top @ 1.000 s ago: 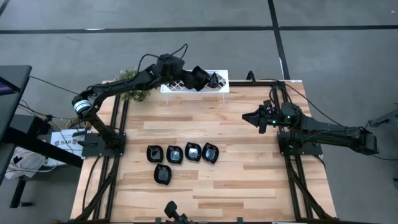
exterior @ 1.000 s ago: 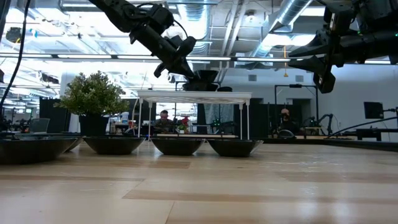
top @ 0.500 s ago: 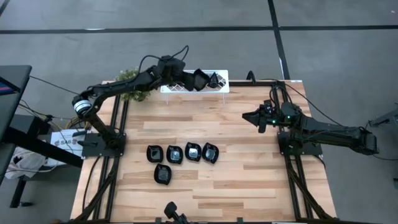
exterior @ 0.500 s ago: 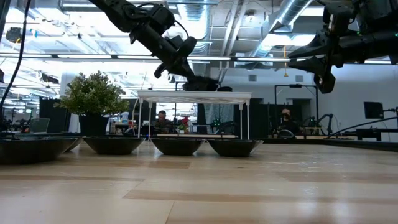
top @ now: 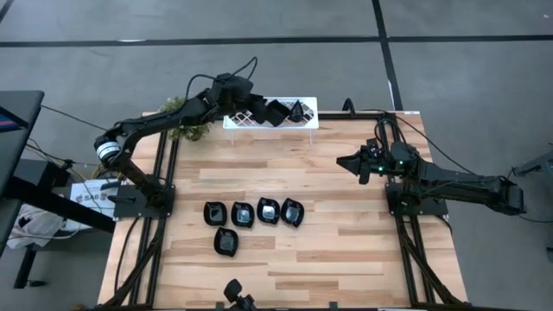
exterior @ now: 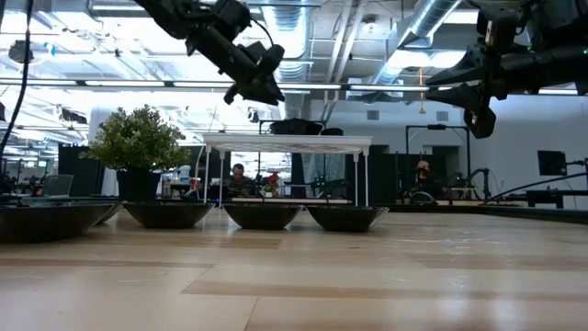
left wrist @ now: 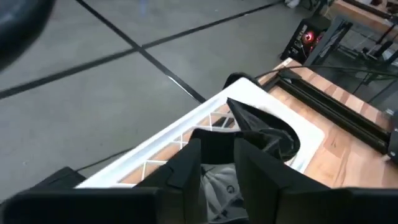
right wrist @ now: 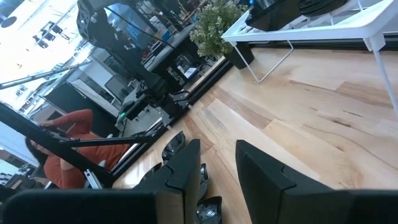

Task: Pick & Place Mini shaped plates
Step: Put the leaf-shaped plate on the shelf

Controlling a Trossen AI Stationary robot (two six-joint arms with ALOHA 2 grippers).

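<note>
Two glossy black mini plates [top: 278,112] [top: 299,110] rest on top of the white lattice rack [top: 309,122] at the table's far edge; the low view shows one of them [exterior: 296,126] on the rack top [exterior: 340,140]. Several more plates lie in a row mid-table [top: 268,210], and one lies nearer [top: 226,242]. My left gripper [top: 251,108] [exterior: 265,91] [left wrist: 217,152] hovers open above the rack's left part, just left of the plates [left wrist: 267,134]. My right gripper [top: 342,161] [exterior: 462,85] [right wrist: 217,155] waits open, raised over the table's right side.
A small green bushy plant [top: 185,119] [exterior: 138,138] stands left of the rack, under my left arm. The low camera's mount [top: 235,291] sits at the near edge. Bare wood lies between the rack and the plate row. People sit in the room beyond [exterior: 241,173].
My left gripper lowered a black plate onto the rack top, let go of it, then drew back up and toward the table's left. The plate, first tilted above the rack, now rests flat on it. My right arm has kept still.
</note>
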